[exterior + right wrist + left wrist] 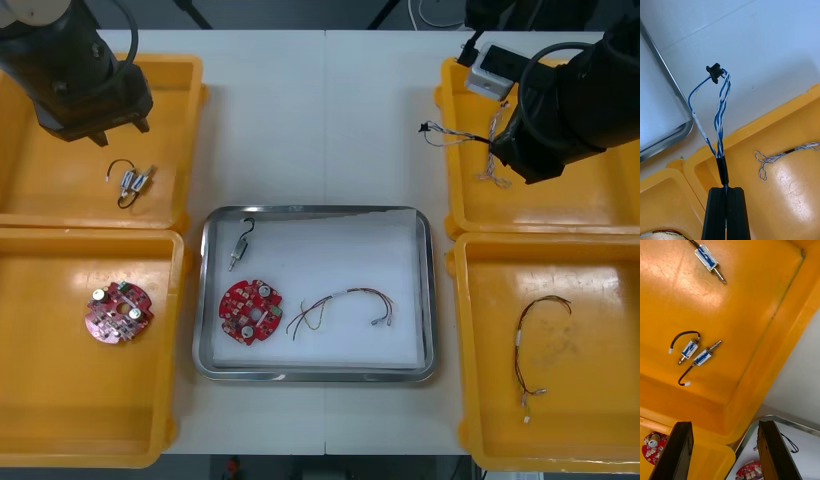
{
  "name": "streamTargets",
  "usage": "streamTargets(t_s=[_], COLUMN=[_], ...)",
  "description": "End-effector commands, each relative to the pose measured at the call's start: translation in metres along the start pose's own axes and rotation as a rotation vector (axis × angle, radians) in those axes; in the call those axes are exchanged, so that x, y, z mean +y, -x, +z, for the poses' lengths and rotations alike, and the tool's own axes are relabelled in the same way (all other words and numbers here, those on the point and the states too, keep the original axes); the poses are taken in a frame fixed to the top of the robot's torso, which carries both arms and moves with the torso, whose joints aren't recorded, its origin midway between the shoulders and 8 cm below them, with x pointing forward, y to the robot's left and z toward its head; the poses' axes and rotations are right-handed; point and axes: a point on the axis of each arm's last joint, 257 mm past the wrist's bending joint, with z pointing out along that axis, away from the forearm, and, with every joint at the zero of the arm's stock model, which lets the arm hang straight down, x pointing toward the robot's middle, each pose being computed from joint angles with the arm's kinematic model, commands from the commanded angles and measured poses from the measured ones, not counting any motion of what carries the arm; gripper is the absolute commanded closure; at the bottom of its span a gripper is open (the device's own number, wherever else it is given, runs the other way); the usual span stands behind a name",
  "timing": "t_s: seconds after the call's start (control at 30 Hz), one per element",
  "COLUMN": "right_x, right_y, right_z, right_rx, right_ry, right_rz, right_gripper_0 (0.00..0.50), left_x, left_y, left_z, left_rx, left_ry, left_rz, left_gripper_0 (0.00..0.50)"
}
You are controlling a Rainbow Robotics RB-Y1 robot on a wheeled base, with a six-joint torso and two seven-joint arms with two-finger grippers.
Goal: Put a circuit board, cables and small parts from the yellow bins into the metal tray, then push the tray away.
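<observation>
Pinching a twisted blue and white cable (pixel 720 112) by its black sleeve between the nearly closed fingers (pixel 717 210) of the right gripper (pixel 726 189), lifted beyond the tips above a yellow bin (pixel 763 120), with the metal tray (pixel 662 144) farther out. Spread wide and gripping nothing on the left gripper (pixel 725 423); ahead of those fingers, small metal parts (pixel 696 352) in a second yellow bin (pixel 752 296). Beside the tips, a round red circuit board (pixel 748 470) in the tray.

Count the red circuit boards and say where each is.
2. One circuit board lies in the metal tray, near its left side; the other lies in the near left yellow bin. Others may be hidden.
</observation>
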Motion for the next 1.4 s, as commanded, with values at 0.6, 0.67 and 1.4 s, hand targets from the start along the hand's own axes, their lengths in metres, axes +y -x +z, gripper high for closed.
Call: streamTargets(t_s=[0.6,0.67,1.4], right_x=[0.109,0.119,0.163], right_y=[0.083,0.078,0.047], right_z=[0.03,0.04,0.146], right_rx=[0.0,0.031,0.164], right_ry=[0.011,0.031,0.081], right_rz=[-0.3,-0.317,-0.344], right_gripper_0=[0.5,0.5,0.5], left_x=[0.005,0.002,-0.02], left_y=[0.123,0.128,0.144], left_z=[0.037,0.043,0.11], left_rx=[-0.259,-0.273,-0.421], left_ry=[-0.12,-0.124,-0.13], left_rz=[-0.242,-0.248,-0.197], left_gripper_0=[0.0,0.0,0.0])
